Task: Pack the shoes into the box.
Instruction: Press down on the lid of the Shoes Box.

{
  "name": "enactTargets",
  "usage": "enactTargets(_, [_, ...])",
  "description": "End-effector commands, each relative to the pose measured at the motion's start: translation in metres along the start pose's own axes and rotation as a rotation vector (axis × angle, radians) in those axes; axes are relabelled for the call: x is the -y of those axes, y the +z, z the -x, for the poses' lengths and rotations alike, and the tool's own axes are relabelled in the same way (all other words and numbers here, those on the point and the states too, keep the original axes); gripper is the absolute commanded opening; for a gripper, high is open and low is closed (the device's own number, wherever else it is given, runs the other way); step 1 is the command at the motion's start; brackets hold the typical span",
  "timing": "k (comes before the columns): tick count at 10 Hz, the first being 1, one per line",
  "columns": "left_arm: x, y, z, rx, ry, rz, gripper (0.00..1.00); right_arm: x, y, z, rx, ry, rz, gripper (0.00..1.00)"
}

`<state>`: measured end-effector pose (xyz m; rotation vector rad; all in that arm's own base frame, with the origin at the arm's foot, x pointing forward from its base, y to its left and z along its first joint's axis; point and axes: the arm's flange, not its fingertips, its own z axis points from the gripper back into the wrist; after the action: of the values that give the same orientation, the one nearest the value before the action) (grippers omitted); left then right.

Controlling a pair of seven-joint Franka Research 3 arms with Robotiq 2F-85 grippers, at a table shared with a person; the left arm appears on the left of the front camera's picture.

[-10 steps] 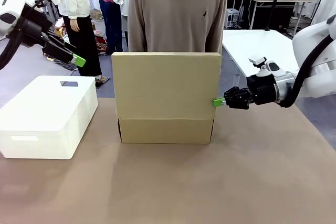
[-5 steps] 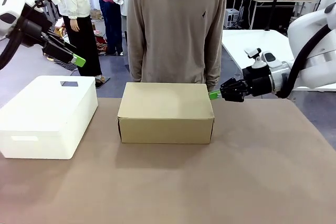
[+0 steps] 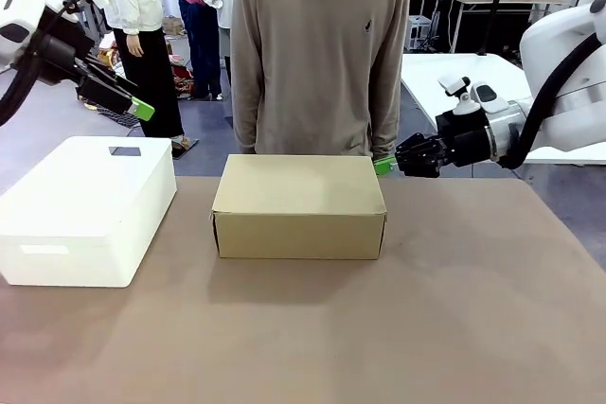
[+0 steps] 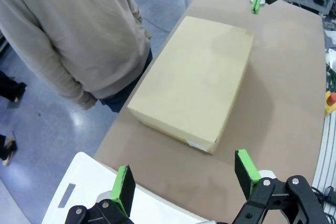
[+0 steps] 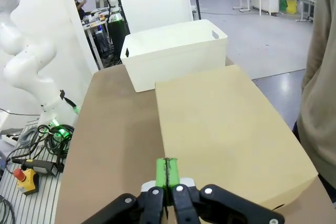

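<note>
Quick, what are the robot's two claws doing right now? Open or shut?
Left gripper: open, holding nothing, up above the white box.
Right gripper: shut, holding nothing, beside the closed cardboard box.

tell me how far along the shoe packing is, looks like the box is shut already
Looks done: the cardboard shoebox sits on the table with its flap lid down flat; whether the shoes are inside cannot be seen. In hand: nothing. The right end effector is shut and empty at the box's far right corner, while the left end effector hangs open above the white plastic box. Left: seemingly just pulling the arms clear.
</note>
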<state>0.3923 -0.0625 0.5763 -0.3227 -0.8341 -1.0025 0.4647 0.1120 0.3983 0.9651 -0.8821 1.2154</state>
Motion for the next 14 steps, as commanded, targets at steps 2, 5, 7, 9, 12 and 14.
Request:
enactTargets(2, [-0.003,0.0,0.001,0.022,-0.015,0.016,1.0,0.002,0.0,0.002,0.012,0.004,0.007,0.0])
enactTargets(5, [-0.003,0.0,0.001,0.022,-0.015,0.016,1.0,-0.003,0.003,-0.005,-0.029,-0.054,-0.011,0.0])
enactTargets(7, [-0.003,0.0,0.001,0.022,-0.015,0.016,1.0,-0.019,0.012,-0.025,-0.094,-0.125,0.023,0.0])
enactTargets(9, [-0.003,0.0,0.001,0.022,-0.015,0.016,1.0,-0.036,0.021,-0.047,-0.192,-0.128,0.084,0.0])
enactTargets(12, [-0.003,0.0,0.001,0.022,-0.015,0.016,1.0,-0.071,0.025,-0.087,-0.425,-0.193,0.212,0.3])
enactTargets(14, [-0.003,0.0,0.001,0.022,-0.015,0.016,1.0,-0.091,0.024,-0.107,-0.535,-0.205,0.293,0.7])
